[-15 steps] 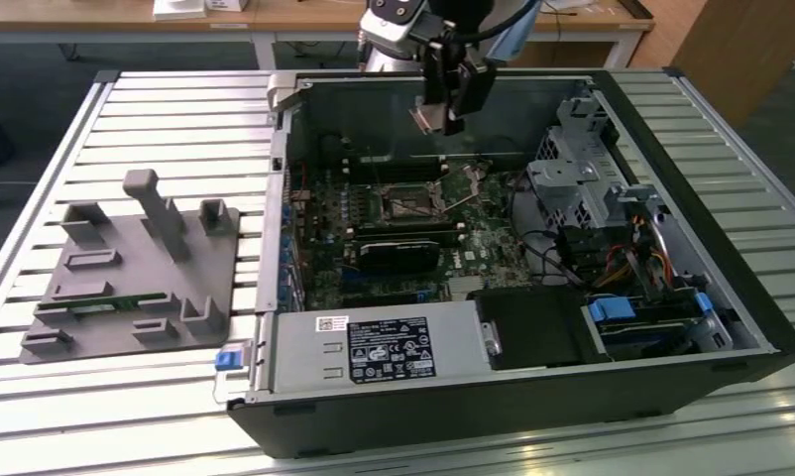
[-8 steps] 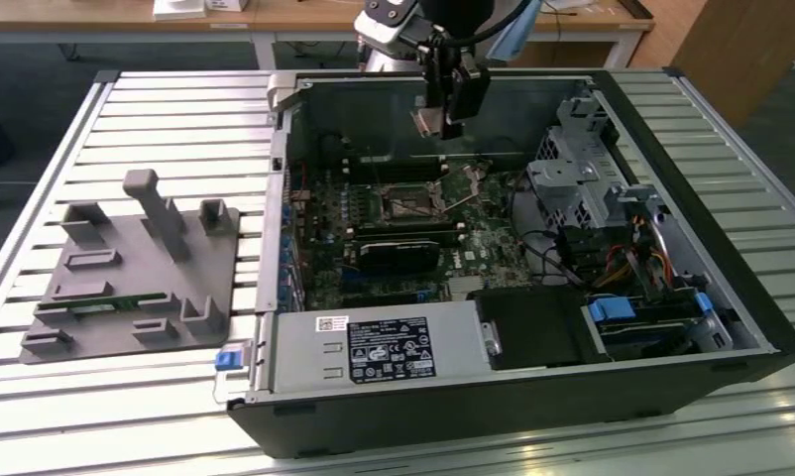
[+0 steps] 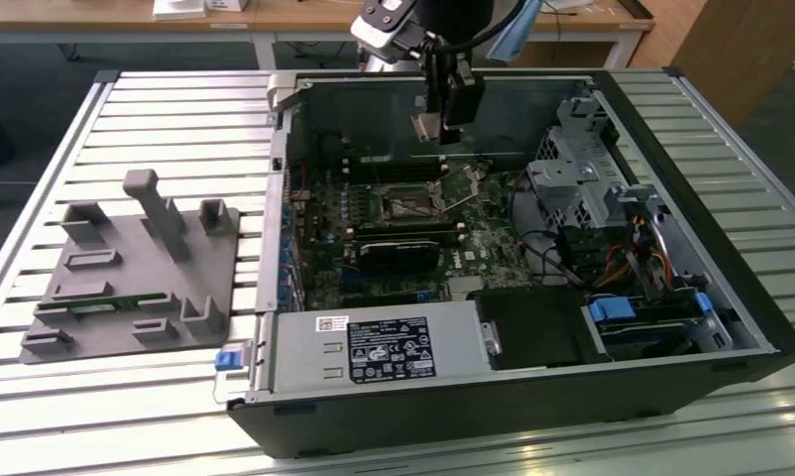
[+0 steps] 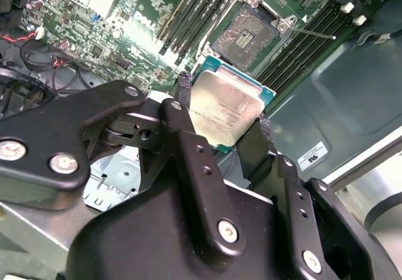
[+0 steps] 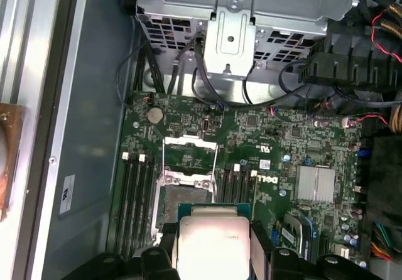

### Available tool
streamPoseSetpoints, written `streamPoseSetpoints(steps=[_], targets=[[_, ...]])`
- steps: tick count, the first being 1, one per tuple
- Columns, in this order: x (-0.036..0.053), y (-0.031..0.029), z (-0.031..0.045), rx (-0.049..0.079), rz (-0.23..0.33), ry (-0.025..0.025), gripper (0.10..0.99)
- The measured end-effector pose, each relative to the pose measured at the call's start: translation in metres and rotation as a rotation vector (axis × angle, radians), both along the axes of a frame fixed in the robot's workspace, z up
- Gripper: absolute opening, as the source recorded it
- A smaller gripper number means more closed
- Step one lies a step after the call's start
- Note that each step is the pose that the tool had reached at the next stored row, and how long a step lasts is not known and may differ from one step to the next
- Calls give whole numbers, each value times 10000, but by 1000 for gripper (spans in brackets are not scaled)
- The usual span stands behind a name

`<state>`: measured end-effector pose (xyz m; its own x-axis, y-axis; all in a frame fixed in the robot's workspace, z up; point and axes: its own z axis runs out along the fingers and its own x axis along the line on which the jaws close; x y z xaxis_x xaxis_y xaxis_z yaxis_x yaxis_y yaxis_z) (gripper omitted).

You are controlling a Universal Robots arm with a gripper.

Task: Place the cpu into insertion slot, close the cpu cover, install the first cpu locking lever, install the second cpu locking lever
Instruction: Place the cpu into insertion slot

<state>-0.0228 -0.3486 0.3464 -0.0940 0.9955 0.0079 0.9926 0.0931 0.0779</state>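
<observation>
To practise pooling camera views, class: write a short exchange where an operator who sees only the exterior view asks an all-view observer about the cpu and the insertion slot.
Operator: I see the arm above the open case. Is it carrying anything?
Observer: Yes. In the second wrist view the gripper is shut on the cpu, clamping two opposite edges.
Operator: Is the insertion slot free to take it?
Observer: In that same view the insertion slot shows its bare dark centre, with nothing seated in it.
</observation>
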Motion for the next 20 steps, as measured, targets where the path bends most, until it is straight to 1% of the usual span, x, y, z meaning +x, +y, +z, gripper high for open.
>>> streamPoseSetpoints(steps=[3, 11, 12, 16, 18, 20], targets=[[0, 0, -21, -24, -9, 1, 541], [0, 0, -83, -26, -13, -1, 541], [0, 1, -87, -26, -45, -1, 541], [-1, 2, -111, -48, -543, 0, 541], [-1, 6, -126, -91, -581, -3, 541], [-1, 14, -159, -106, -581, -2, 541]])
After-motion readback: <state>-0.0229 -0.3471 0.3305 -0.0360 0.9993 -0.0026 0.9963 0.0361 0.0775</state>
